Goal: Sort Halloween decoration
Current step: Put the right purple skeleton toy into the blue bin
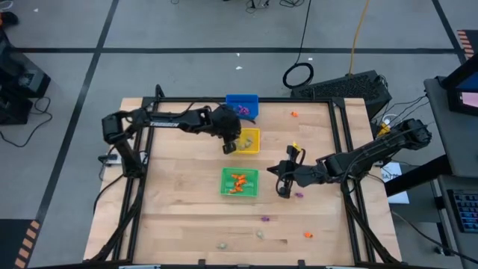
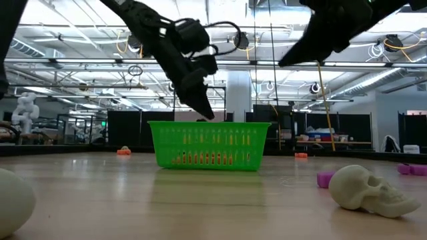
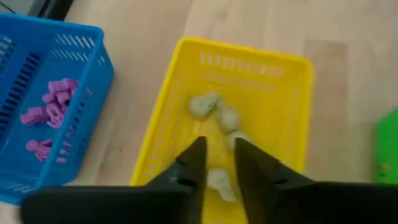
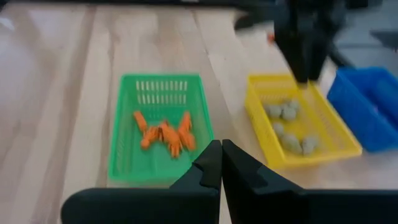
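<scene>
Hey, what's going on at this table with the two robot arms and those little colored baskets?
The robot is sorting small Halloween trinkets by color into baskets. The left tool hangs over the yellow basket, fingers slightly apart, above the pale skulls inside. The blue basket holds purple pieces, and the green basket holds orange ones. The right tool is shut and empty, moving beside the green basket. A few trinkets, including a skull, lie loose on the table.

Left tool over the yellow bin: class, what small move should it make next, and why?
Probably lift clear of the yellow bin. The left tool hangs over it with fingers slightly apart and nothing visible between them, and pale skulls already lie inside. More trinkets, like a skull, wait on the table.
</scene>
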### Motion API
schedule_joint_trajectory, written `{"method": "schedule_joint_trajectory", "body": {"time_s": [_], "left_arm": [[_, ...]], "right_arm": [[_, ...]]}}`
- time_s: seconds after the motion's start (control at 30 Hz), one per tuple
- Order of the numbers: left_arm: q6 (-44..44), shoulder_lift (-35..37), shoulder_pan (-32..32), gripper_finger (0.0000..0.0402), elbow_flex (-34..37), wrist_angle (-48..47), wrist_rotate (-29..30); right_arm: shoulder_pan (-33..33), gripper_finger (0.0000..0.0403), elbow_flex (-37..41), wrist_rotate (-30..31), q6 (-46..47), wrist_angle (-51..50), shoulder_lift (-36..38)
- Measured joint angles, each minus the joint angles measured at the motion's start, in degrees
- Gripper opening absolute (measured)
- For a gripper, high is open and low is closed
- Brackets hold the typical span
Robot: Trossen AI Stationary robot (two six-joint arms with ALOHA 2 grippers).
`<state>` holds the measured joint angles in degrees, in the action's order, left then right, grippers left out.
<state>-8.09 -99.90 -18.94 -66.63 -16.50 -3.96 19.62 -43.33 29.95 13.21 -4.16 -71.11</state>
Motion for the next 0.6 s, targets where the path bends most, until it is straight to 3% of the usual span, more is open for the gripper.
{"method": "schedule_joint_trajectory", "body": {"time_s": [0.13,0.23,0.4,0.6], "left_arm": [[1.6,4.1,2.5,0.0009,6.4,8.6,0.2],[3.4,6.6,5.1,0.0010,12.2,17.3,1.2],[6.5,10.9,9.1,0.0001,23.1,34.8,4.3],[9.3,15.2,12.7,0.0003,35.0,52.6,4.4]], "right_arm": [[1.0,0.0000,0.0,-0.1,5.3,-6.9,0.0],[2.4,0.0000,0.0,-0.8,10.4,-11.8,0.0],[5.6,0.0006,0.0,-6.9,22.3,-19.3,0.0],[9.6,0.0049,0.0,-11.6,35.5,-28.9,0.0]]}}
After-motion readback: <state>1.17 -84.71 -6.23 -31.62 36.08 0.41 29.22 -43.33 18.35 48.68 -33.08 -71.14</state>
